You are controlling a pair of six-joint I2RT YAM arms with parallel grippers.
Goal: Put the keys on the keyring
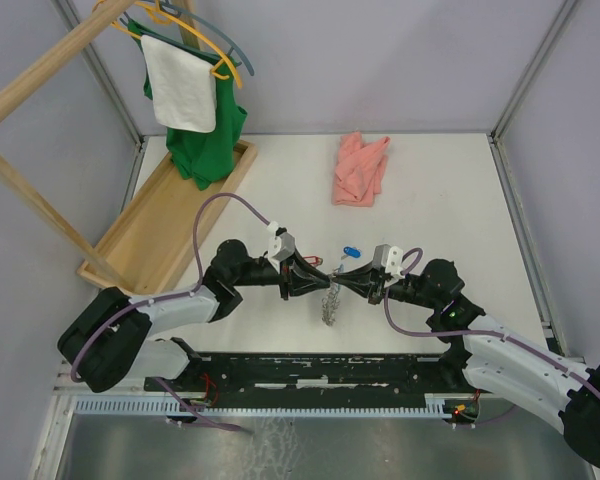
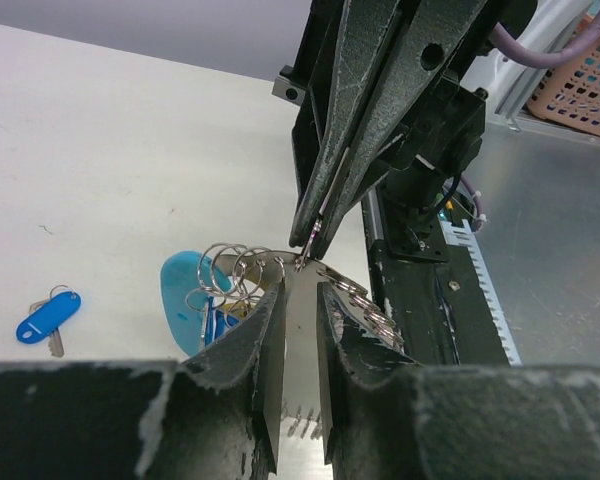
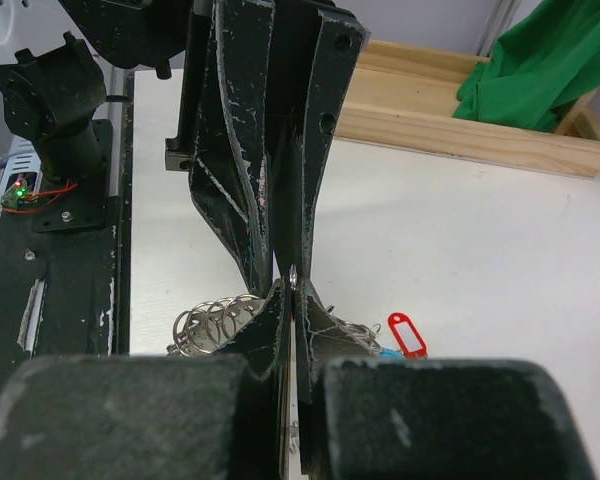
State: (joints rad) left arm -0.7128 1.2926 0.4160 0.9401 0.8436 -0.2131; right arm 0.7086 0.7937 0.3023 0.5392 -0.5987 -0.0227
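Two keys, the blue-tagged key (image 2: 48, 315) and the red-tagged key (image 3: 407, 335), are lying unthreaded on the tabletop (image 2: 130, 150). Above it, the right pincer (image 2: 310, 238) is pinching the keyring (image 2: 230, 275) tight, and the left pincer (image 2: 300, 295) is gaping narrowly beside it.

Three views, all meeting over one spot.
My overhead camera looks down from behind the arm bases across the whole table (image 1: 450, 190). Each wrist camera peers close along its own fingers, facing the other, so both share the keyring (image 1: 330, 300) between the left gripper (image 2: 300, 292) and right gripper (image 2: 310, 236).
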